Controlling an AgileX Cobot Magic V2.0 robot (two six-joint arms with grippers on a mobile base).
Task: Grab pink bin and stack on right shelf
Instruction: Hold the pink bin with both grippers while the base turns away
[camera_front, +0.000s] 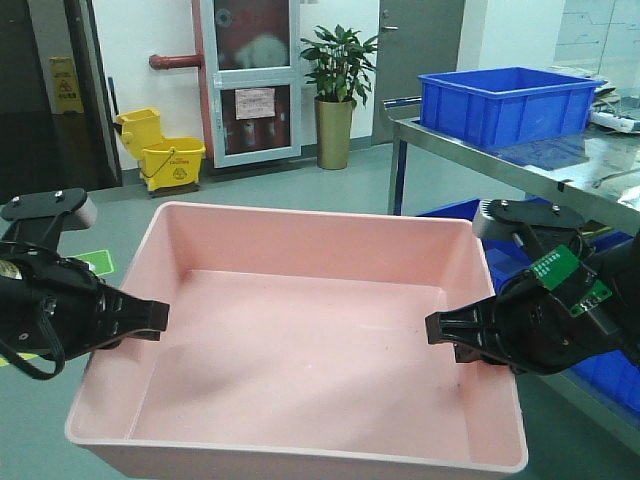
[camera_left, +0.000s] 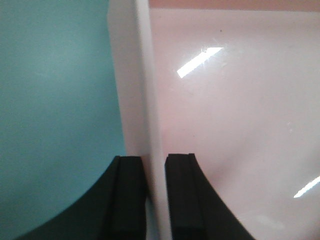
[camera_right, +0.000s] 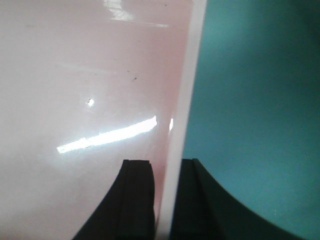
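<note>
The pink bin (camera_front: 300, 330) is a wide, shallow pale-pink tub held up in front of me, above the teal floor. My left gripper (camera_front: 150, 318) is shut on its left wall, and my right gripper (camera_front: 445, 328) is shut on its right wall. In the left wrist view the gripper (camera_left: 155, 159) has one jaw inside and one outside the bin wall (camera_left: 142, 100). The right wrist view shows the same for the right gripper (camera_right: 165, 162) on the bin rim (camera_right: 187, 90). The right shelf (camera_front: 560, 170), with a glossy reflective top, stands to the right, beyond the bin.
A blue crate (camera_front: 505, 100) sits on the right shelf's far end. More blue crates (camera_front: 605, 375) lie under the shelf, by my right arm. A yellow mop bucket (camera_front: 165, 150) and a potted plant (camera_front: 337, 90) stand by the back wall.
</note>
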